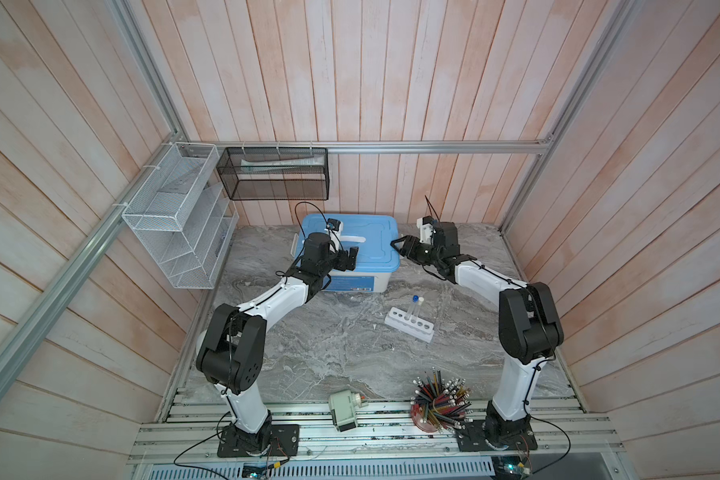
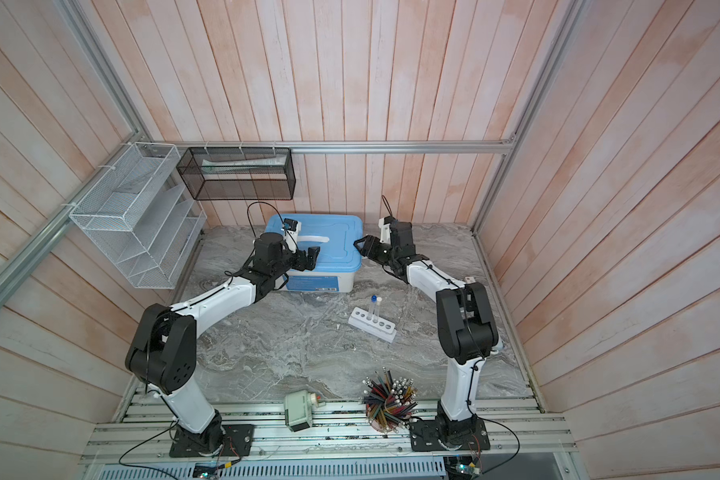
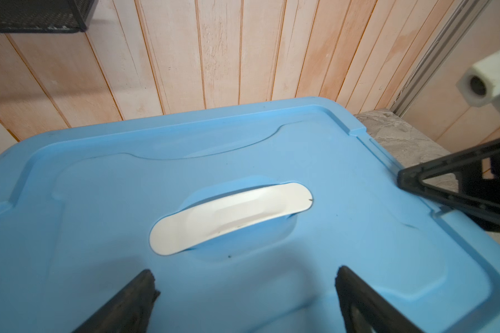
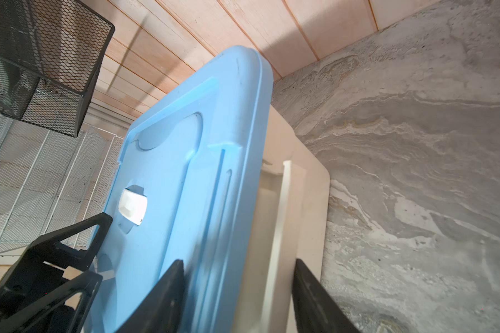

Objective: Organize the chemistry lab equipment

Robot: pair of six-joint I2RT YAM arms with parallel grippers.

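Fingers of my right gripper (image 4: pixel 239 261) straddle the rim of the blue lid (image 4: pixel 185 173). Pinching? Can't tell. And my left gripper (image 3: pixel 243 276) gapes near its white handle (image 3: pixel 231 216). The test tubes (image 1: pixel 415 311) stand in the rack (image 1: pixel 416 332), mid-table: probably light, slick, fragile, so grip below the caps.

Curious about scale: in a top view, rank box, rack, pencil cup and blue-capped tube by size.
Box
Pencil cup and rack look alike; cup likely nearer the camera
Blue-capped tube
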